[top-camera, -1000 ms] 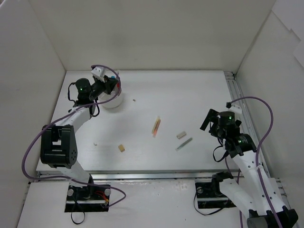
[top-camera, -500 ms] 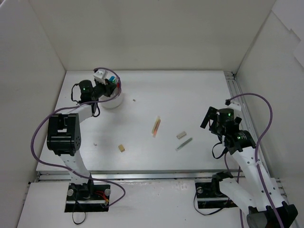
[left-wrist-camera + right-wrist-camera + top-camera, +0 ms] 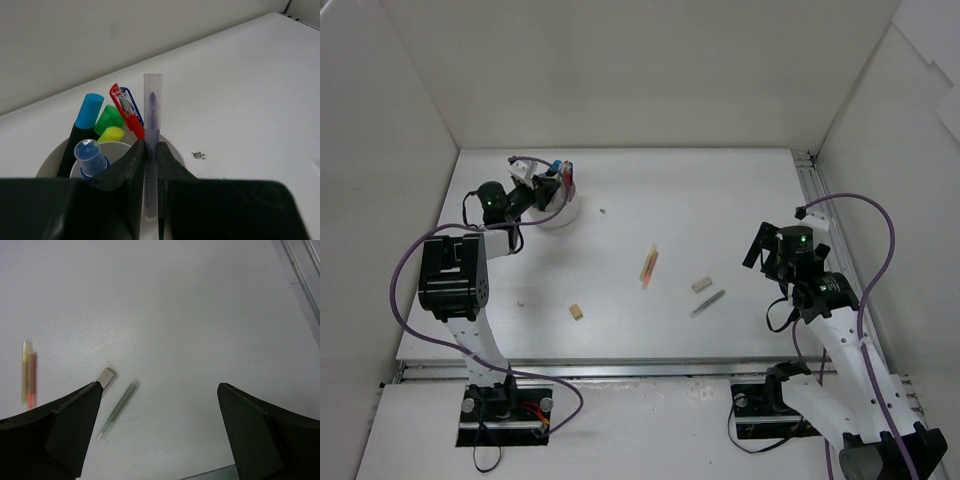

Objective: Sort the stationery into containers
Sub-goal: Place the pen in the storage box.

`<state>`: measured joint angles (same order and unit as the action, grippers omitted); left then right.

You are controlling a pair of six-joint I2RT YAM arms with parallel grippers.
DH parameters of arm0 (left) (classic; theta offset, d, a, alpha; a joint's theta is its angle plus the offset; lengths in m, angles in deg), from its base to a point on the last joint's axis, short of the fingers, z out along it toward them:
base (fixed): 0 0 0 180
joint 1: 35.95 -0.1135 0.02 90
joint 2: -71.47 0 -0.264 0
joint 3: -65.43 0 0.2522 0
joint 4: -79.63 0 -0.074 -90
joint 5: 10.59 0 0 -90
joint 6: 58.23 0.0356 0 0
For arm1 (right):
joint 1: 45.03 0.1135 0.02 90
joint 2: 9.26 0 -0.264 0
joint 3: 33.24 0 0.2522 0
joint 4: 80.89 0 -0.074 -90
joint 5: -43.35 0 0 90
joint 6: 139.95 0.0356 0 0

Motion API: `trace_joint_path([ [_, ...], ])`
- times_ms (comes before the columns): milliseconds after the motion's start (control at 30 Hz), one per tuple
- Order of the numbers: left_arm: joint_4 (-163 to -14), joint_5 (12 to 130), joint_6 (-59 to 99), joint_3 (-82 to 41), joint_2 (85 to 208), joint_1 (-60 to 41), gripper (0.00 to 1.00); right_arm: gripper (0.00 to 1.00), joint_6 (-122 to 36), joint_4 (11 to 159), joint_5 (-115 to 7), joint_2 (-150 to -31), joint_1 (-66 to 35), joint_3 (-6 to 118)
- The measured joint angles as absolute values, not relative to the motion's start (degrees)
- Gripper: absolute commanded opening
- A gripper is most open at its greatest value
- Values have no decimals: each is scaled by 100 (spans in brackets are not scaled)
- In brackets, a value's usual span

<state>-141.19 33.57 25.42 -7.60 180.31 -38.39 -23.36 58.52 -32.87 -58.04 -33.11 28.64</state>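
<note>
A: What is the left end effector (image 3: 151,150) doing?

B: Its two fingers are clamped on a thin translucent purple pen with a clear cap (image 3: 152,100). The pen stands upright between them, above the round white bowl (image 3: 174,154).

A: What stands in that bowl?

B: Just past the fingertips, to their left, are a red pen with a clip (image 3: 127,112) and stubby black highlighters with a blue end (image 3: 89,112), a green end (image 3: 109,119) and a yellow end (image 3: 114,134). A white tube with a blue cap (image 3: 90,152) is nearest the left finger.

A: And the right end effector (image 3: 159,390)?

B: Its fingers are spread wide with nothing between them, above the white bench (image 3: 200,315). Below it, towards its left finger, lie a beige eraser block (image 3: 105,376) and a thin grey-green pen (image 3: 118,409), near each other but apart. Farther left, a cream stick (image 3: 25,372) lies alongside a thin red pen (image 3: 31,377)
</note>
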Motion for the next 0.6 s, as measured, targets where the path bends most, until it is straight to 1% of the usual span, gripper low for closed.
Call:
trace_joint_path([
  [233,-14694,2944,2205,-758,18328,-3998,0,98,-2351,5854,-3249,-5802,-3311,2864],
  [600,-14946,2928,2155,-605,18344,-4009,0,98,-2432,5854,-3193,-5677,-3311,2864],
])
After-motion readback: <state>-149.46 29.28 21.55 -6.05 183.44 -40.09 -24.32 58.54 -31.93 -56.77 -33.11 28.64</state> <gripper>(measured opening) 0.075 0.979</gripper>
